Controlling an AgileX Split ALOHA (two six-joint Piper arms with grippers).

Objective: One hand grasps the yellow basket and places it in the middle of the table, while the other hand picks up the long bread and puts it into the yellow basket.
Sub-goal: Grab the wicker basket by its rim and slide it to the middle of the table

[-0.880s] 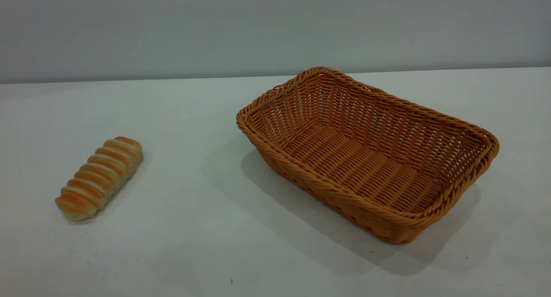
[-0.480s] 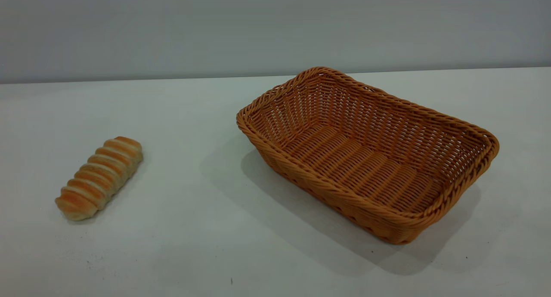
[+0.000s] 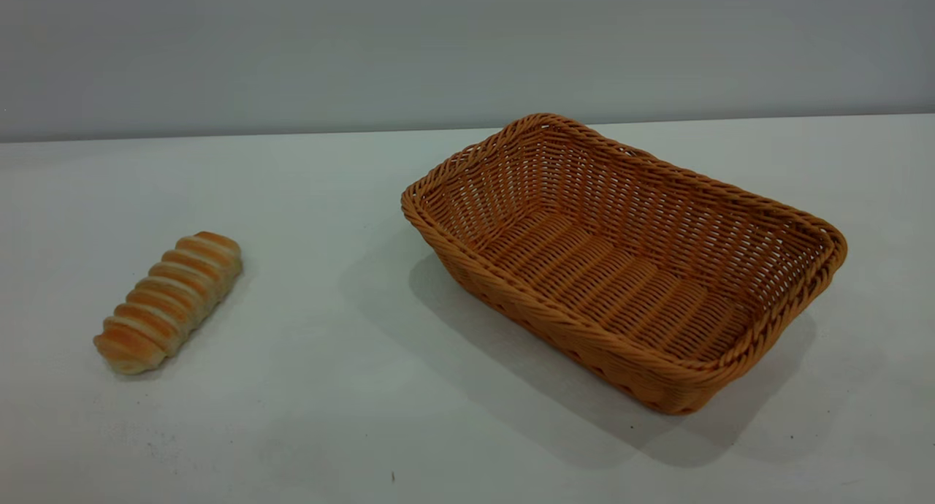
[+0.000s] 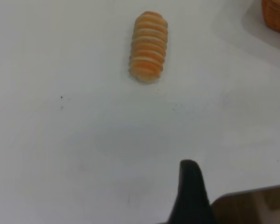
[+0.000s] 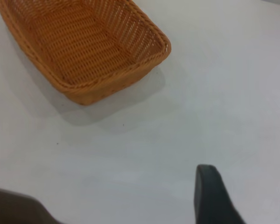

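The long bread [image 3: 169, 302] lies on the white table [image 3: 329, 402] at the left, striped golden-brown and cream. The yellow basket [image 3: 562, 329], a large orange-tan woven tray, sits empty right of centre, set at an angle. Neither arm shows in the exterior view. In the left wrist view the bread [image 4: 149, 46] lies well ahead of my left gripper [image 4: 238, 191]; one black finger [image 4: 190, 191] shows with nothing next to it. In the right wrist view the basket [image 5: 107, 86] lies ahead of my right gripper [image 5: 248, 186], whose two fingers stand part open and empty.
A corner of the basket [image 4: 277, 16] shows at the edge of the left wrist view. The table's near edge [image 4: 252, 196] runs close by the left gripper, with brown floor beyond. A grey wall [image 3: 467, 51] stands behind the table.
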